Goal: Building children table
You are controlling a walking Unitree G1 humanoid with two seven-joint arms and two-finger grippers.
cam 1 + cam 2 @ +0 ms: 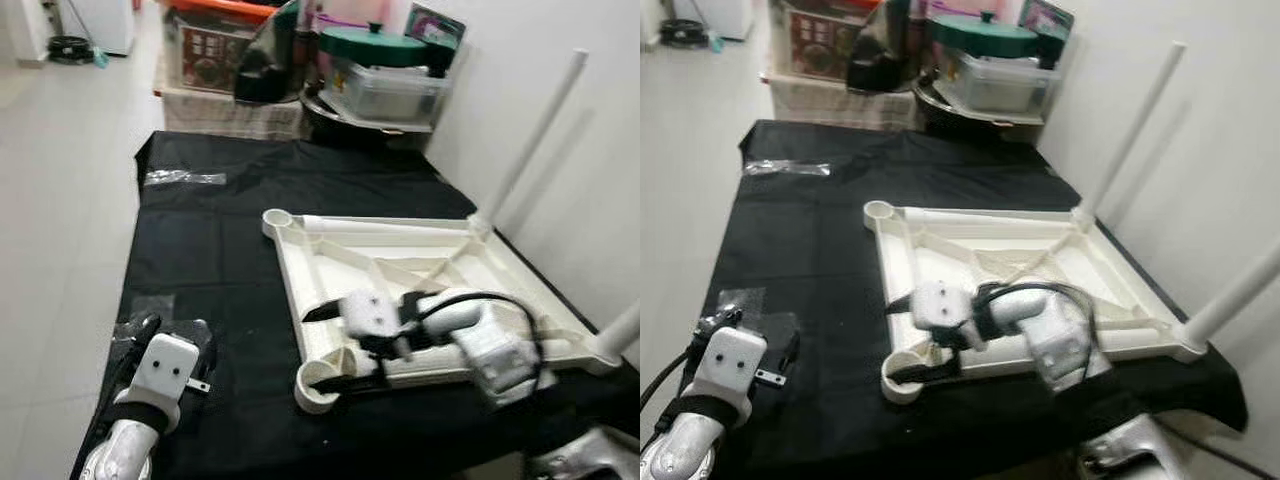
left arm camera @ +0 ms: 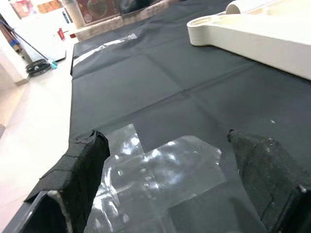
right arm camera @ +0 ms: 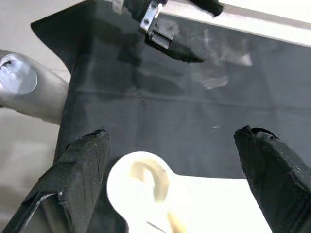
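Note:
A cream children's table top [image 1: 420,262] lies upside down on a black cloth [image 1: 210,250]. One white leg [image 1: 530,140] stands in its far right corner and another [image 1: 622,332] in the near right corner. The far left socket [image 1: 277,218] and the near left socket [image 3: 141,179] hold no leg. My right gripper [image 1: 328,348] is open, with its black fingers [image 3: 77,179] on either side of the near left socket. My left gripper [image 2: 175,170] is open low over clear tape at the cloth's near left.
A strip of clear tape [image 1: 183,178] lies at the cloth's far left. Boxes and a green-lidded container [image 1: 375,60] crowd the far end. A white wall [image 1: 560,80] runs close along the right. Pale floor [image 1: 60,200] lies to the left.

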